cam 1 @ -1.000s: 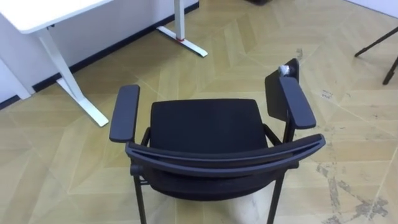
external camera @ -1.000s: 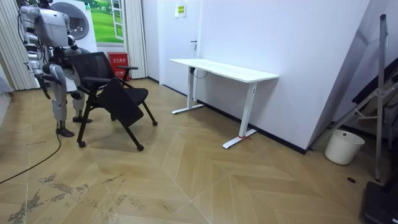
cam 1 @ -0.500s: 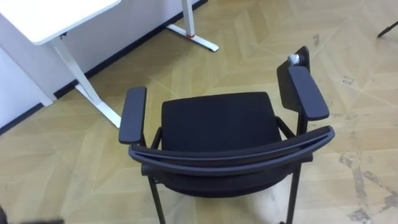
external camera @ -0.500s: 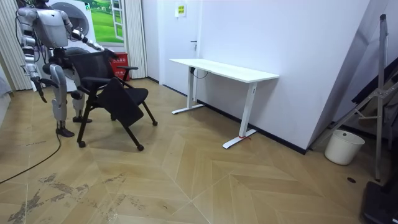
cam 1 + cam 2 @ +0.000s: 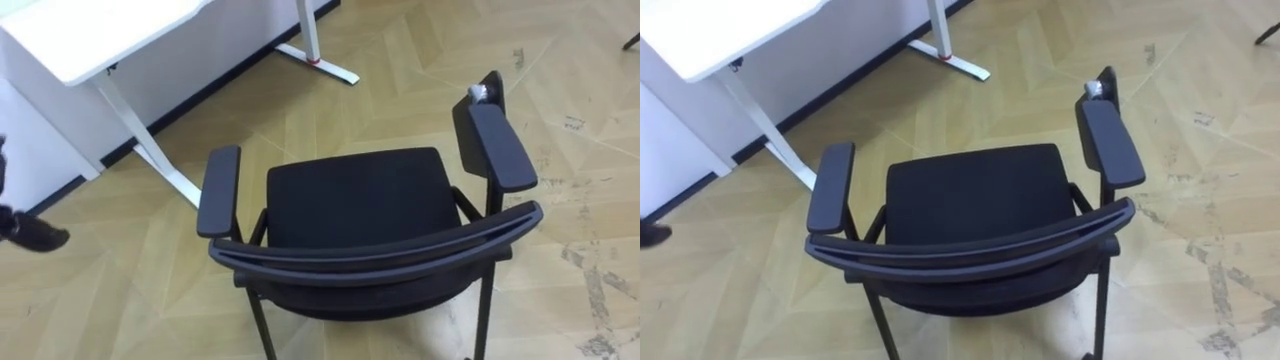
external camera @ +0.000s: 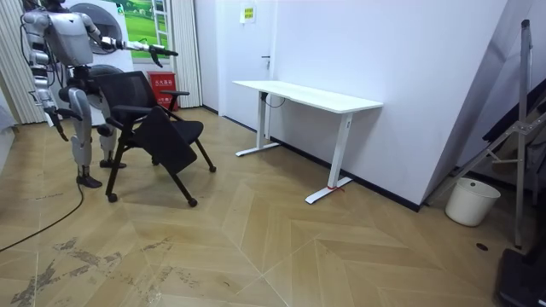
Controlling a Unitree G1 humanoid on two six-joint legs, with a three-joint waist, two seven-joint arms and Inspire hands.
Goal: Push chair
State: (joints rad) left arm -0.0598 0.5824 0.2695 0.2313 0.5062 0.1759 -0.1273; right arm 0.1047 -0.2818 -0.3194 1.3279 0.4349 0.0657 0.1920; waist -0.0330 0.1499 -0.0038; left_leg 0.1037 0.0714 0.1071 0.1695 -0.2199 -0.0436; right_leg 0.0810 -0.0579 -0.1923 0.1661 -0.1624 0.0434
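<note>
Since a second ago the robot's left arm has come up from its side and now reaches forward over the chair point(image 5: 350, 205), which the room view shows in the same spot on the wooden floor point(image 5: 560, 120), just in front of the standing robot and well apart from the white bench point(image 5: 90, 30). At the left edge of the eye views the left robot hand point(image 5: 30, 232) appears as a dark shape out beyond the left armrest point(image 5: 220, 190), touching nothing; I cannot tell whether its fingers are straight or curled. In the room view the right robot hand point(image 6: 58, 126) hangs low by the body, too small to read. The main risk is probably a one-sided push. If only the left robot hand lands on that armrest or on one end of the backrest point(image 5: 380, 255), the chair is likely to swing round instead of travelling straight. A high shove on the backrest could tip it forward if its feet catch. Drifting left, it might strike the bench's foot point(image 5: 150, 155).
</note>
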